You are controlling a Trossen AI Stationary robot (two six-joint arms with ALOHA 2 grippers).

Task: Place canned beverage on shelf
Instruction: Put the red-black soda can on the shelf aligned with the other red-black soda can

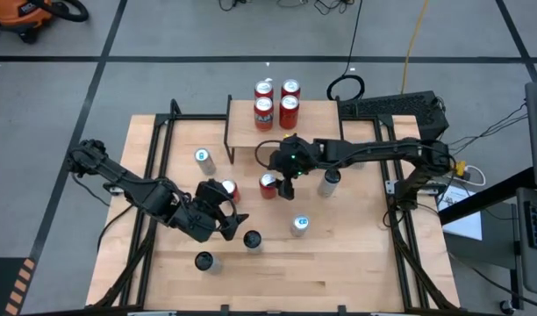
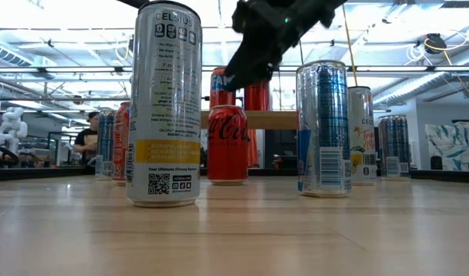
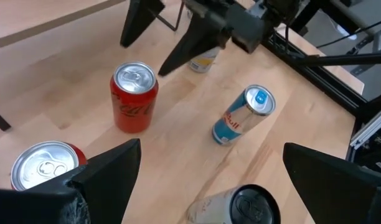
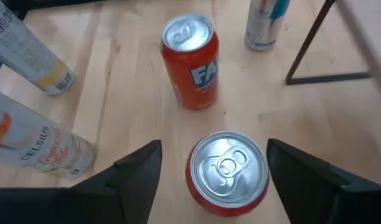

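The right gripper (image 4: pixel 228 171) hangs open above the smooth, hard red metal can (image 4: pixel 228 171); squeeze its round sides.

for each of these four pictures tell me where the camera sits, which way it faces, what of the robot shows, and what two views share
High view: above the table, facing straight down; both arms, left gripper, right gripper.
Low view: table height, facing level across; one dark arm overhead.
Left wrist view: on the left arm, facing down past its open fingers.
Right wrist view: on the right arm, fingers flanking a red Coca-Cola can.
Shared: that can, also in the high view.
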